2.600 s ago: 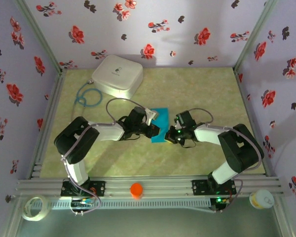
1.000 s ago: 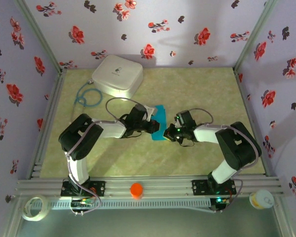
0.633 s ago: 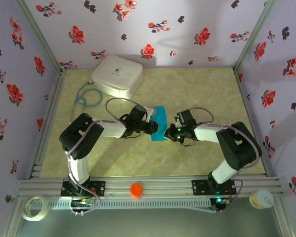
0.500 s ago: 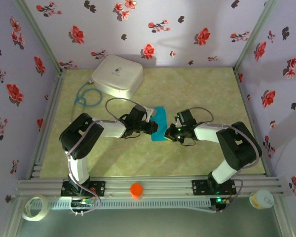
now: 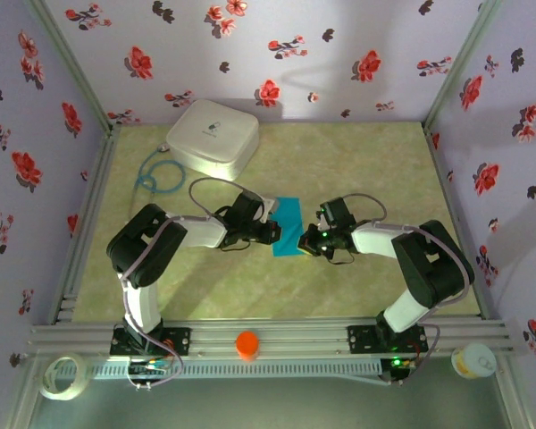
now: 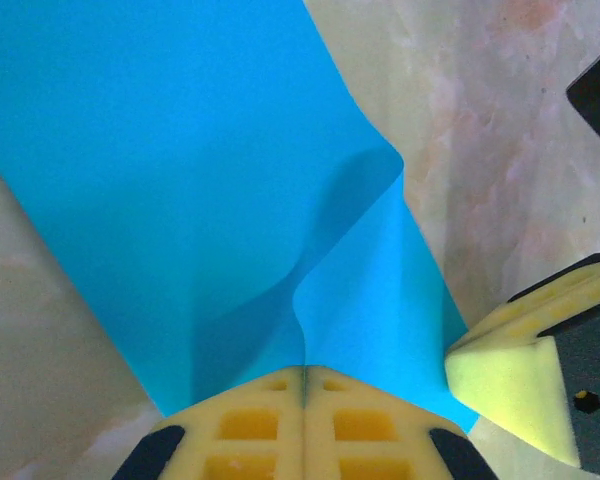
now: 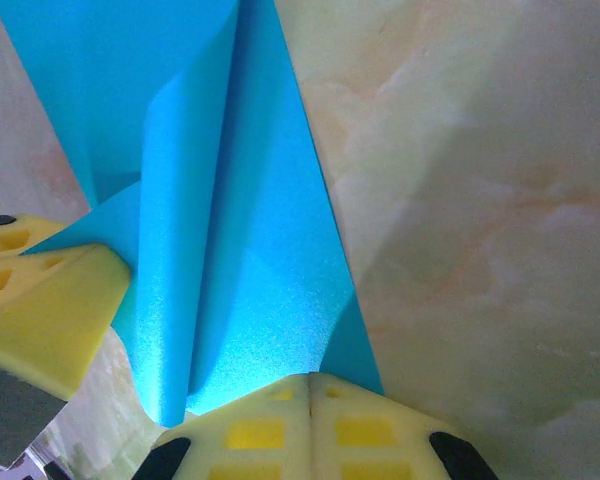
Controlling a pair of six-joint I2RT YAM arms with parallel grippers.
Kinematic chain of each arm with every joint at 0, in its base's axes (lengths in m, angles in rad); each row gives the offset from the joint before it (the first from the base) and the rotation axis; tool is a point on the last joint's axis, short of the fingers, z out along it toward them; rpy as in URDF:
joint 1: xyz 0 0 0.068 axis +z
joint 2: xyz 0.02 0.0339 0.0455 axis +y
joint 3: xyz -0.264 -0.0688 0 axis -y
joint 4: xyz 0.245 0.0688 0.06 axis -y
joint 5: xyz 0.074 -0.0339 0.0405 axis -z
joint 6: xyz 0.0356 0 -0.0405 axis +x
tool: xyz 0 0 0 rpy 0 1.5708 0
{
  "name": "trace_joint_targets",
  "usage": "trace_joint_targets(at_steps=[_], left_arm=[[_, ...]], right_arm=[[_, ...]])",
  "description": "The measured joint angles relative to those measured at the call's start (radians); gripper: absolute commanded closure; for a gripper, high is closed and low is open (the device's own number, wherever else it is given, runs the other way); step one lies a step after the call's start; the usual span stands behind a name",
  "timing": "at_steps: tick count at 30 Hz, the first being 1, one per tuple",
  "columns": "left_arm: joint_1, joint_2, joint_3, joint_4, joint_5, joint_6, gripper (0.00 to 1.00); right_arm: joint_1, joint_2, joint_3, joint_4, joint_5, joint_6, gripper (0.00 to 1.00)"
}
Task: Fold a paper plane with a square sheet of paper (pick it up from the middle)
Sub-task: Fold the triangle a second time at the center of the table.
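Observation:
The square sheet of paper [image 5: 290, 219] is bright turquoise and lies mid-table, partly folded, between my two grippers. My left gripper [image 5: 273, 231] meets it from the left and my right gripper [image 5: 306, 239] from the right. In the left wrist view a raised ridge of the paper [image 6: 180, 150] runs straight into the seam of the shut left gripper [image 6: 302, 372]. A yellow right fingertip [image 6: 500, 375] sits at the paper's right edge. In the right wrist view a folded flap of the paper [image 7: 240, 250] ends under the shut right gripper [image 7: 310, 378], with a left fingertip [image 7: 40, 320] beside it.
A white rounded box [image 5: 213, 134] stands at the back left, with a coiled blue cable [image 5: 158, 174] in front of it. An orange cap [image 5: 247, 343] sits on the front rail. A tape roll [image 5: 61, 375] and a small tub [image 5: 473, 360] lie outside the table corners.
The left gripper has drawn slightly to the left, and the paper between the grippers now spreads wider than a second ago. The right arm has barely moved.

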Motion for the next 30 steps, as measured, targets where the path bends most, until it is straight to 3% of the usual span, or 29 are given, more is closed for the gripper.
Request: trace_joint_targets(at_steps=[30], left_arm=[[0.0,0.018,0.04,-0.058,-0.051,0.113,1.0]], right_arm=[[0.0,-0.001,0.0,-0.002,0.0,0.0,1.0]])
